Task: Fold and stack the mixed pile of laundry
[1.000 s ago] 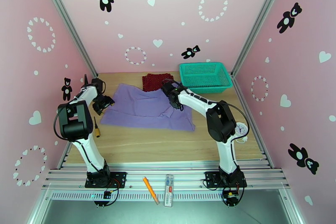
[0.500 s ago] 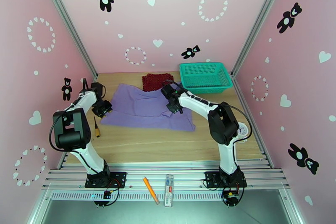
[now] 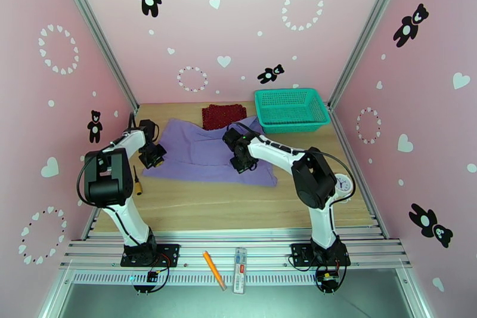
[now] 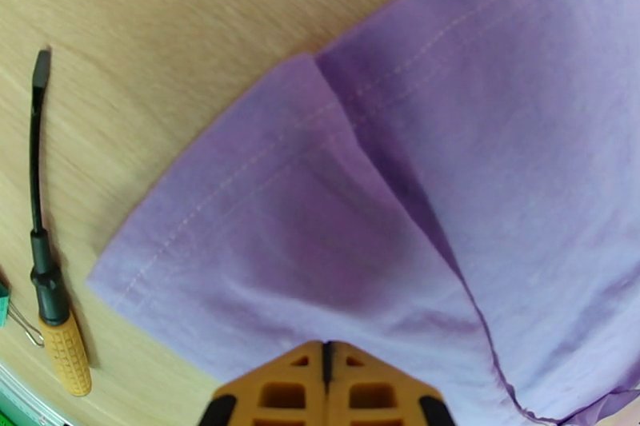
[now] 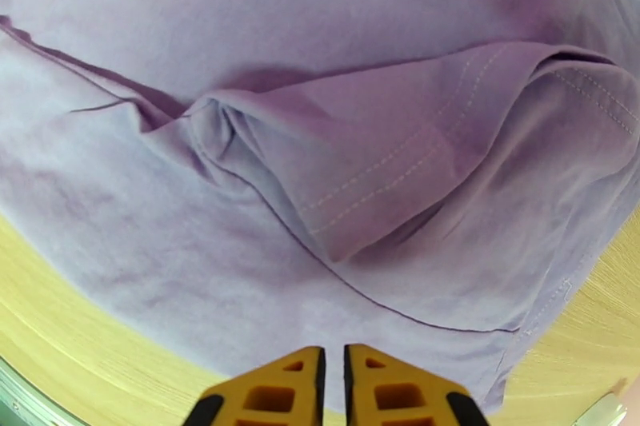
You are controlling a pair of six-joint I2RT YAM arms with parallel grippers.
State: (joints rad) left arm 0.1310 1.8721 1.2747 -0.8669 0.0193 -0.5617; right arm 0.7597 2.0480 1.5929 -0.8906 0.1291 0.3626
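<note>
The lavender T-shirt lies spread across the middle of the table, its far edge touching the dark red dotted cloth. My left gripper sits at the shirt's left edge. In the left wrist view its fingertips are pressed together on the purple cloth, beside a folded-over flap. My right gripper is down on the shirt's middle right. The right wrist view shows those fingers nearly together with a thin slit between them, just near of a bunched fold.
A teal mesh basket stands at the back right. A yellow-handled screwdriver lies left of the shirt near the table edge. A small white clock sits at the right. On the front rail lie an orange pen and a ruler.
The left jaws went from open to shut at the shirt's left edge. The right gripper slid toward the near side over the shirt while its jaws narrowed.
</note>
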